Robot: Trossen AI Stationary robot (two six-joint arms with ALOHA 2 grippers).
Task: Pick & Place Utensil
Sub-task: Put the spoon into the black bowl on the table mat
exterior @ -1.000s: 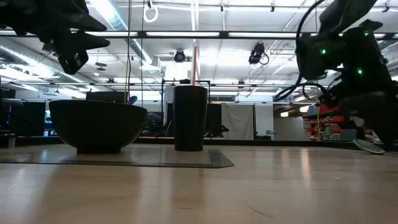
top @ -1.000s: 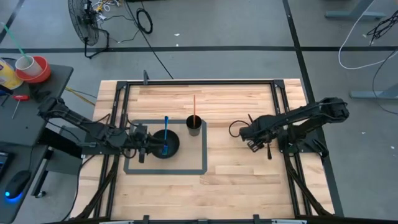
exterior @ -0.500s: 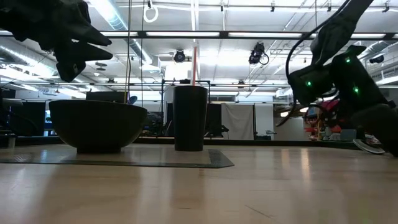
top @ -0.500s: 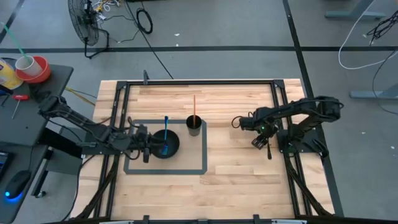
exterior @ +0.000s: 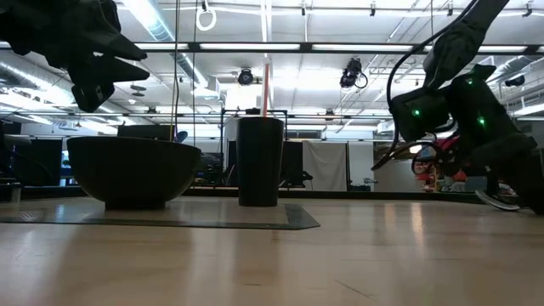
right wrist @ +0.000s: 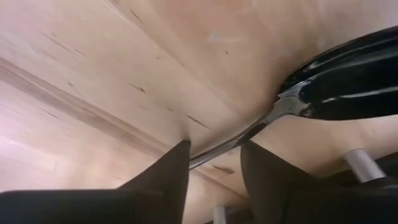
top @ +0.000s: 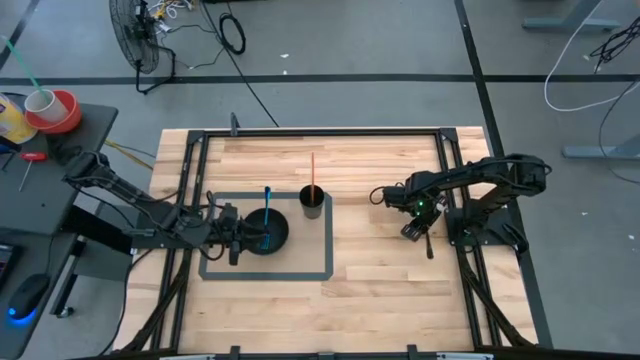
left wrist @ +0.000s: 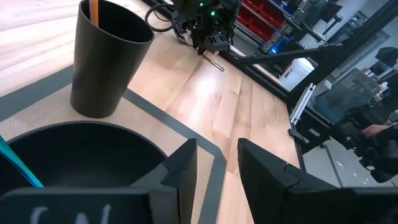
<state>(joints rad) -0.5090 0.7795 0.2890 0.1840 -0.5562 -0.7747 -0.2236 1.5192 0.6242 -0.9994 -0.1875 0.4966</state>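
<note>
A: Right gripper (top: 410,230)?
B: Low over bare wood on the right of the table (top: 380,290), fingers (right wrist: 168,177) parted narrowly, one on each side of the thin handle of the spoon (right wrist: 339,81). No clamping visible; touching or just clear of the handle, cannot tell.

A: And the spoon as a whole?
B: Lying on the wood beside the table's right rail. Glossy bowl end cut off by the edge of the right wrist view; from above, only a dark sliver poking out past the gripper. From table height, a shiny curved part shows below the arm.

A: Left gripper (top: 243,236)?
B: Hanging at the rim of the black bowl (top: 272,236) on the grey mat (top: 300,272), fingers slightly apart, holding nothing.

A: Anything in the bowl?
B: A blue utensil (top: 267,212), standing up out of it; lower end hidden inside.

A: Next to it?
B: A black cup (top: 313,200), also on the mat, with a red utensil (top: 312,172) in it. Type of either utensil, cannot tell.
</note>
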